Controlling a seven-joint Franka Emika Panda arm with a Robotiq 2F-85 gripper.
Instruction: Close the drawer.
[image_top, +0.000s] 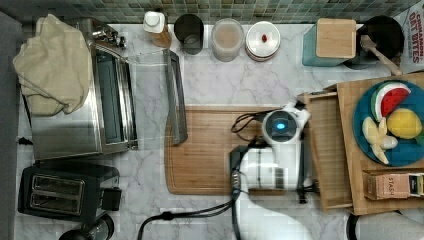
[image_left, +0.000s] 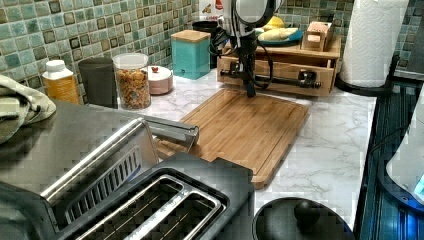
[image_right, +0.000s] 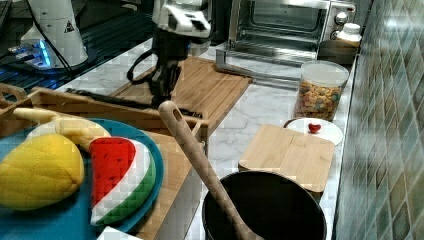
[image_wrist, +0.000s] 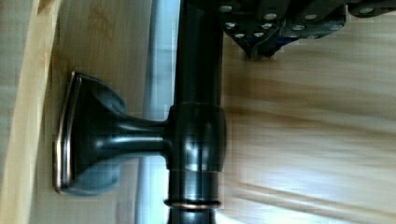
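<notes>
Top view: drawer (image_top: 330, 150) runs top-to-bottom, opening leftward; claw (image_left: 248, 86) state unclear.

1. White-grey marbled countertop (image_top: 240, 80) runs under everything.
2. Wall behind is a small green-grey mosaic tile backsplash (image_left: 90, 30), glossy.
3. Stainless toaster oven (image_top: 75, 125) at the top view's left, door dropped open, beige towel (image_top: 50, 65) piled on top.
4. Black two-slot toaster (image_top: 55, 192) just below the oven in the top view.
5. Paper towel roll (image_left: 372, 40) upright at the left view's right.
6. Light is even and soft, faint glare on the counter.
</notes>
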